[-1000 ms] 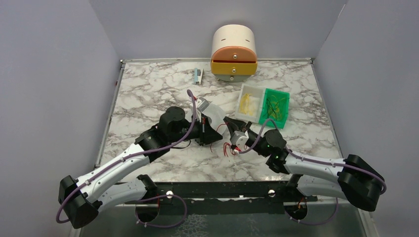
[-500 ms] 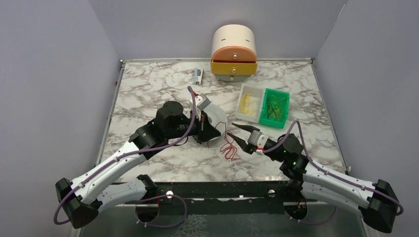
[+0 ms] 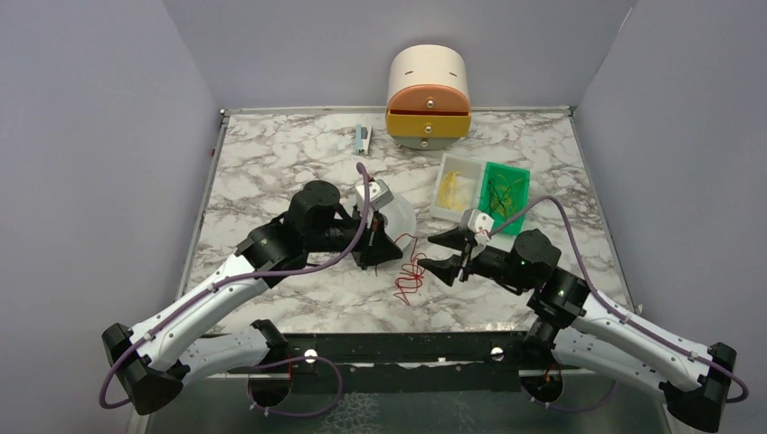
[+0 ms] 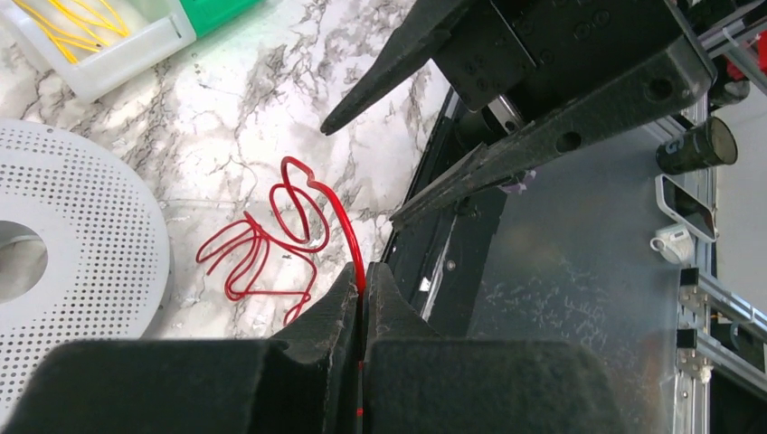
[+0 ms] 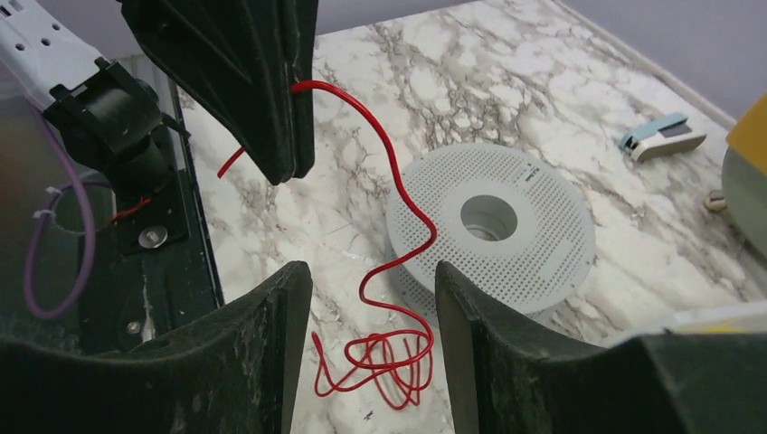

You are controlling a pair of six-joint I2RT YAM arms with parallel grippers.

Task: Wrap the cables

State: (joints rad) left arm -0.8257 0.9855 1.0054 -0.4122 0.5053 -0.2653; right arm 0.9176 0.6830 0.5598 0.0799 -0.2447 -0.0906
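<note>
While the left pincer (image 4: 362, 280) is clamping one end of the red cable (image 3: 409, 278), evidently to anchor it, the right pincer (image 3: 440, 253) is hanging half open and empty beside the tangle lying mid-frame on the counter (image 3: 271, 163).

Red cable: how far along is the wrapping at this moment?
Done: nothing that shows. The red cable lies mostly in a loose tangle on the marble table. There is no neat coil, and none of it is around the white perforated disc. In hand: the left gripper is shut on the cable near one end, while the right gripper is open and empty above the tangle. Left: essentially all the winding.
</note>
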